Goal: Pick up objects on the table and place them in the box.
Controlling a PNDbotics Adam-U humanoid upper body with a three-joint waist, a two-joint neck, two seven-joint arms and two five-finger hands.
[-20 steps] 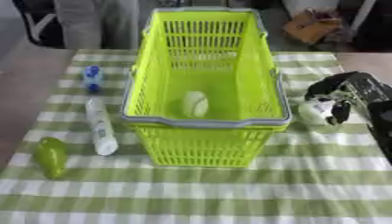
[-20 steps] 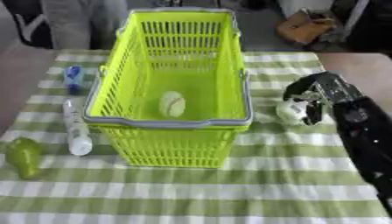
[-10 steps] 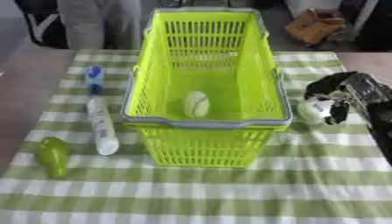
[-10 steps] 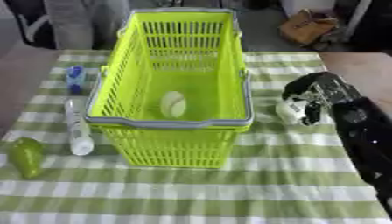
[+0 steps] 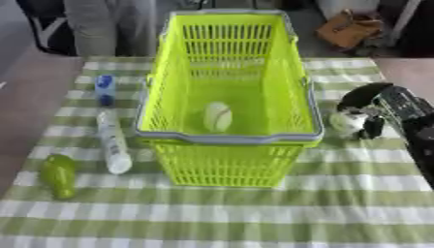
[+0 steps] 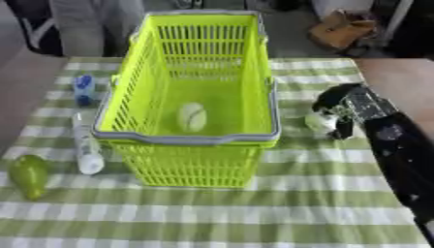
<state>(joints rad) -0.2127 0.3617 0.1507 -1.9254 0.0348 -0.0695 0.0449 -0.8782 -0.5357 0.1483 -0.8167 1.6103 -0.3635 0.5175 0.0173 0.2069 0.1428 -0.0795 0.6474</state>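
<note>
Right hand curled round a small whitish object on the cloth just right of the green basket, seemingly gripping it for lifting over the rim; left hand unseen.

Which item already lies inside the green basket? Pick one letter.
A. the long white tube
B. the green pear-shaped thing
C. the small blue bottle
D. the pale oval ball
D: the pale oval ball rests on the floor of the basket, while the blue bottle, the white tube and the green pear-shaped thing lie on the checked cloth to its left.
</note>
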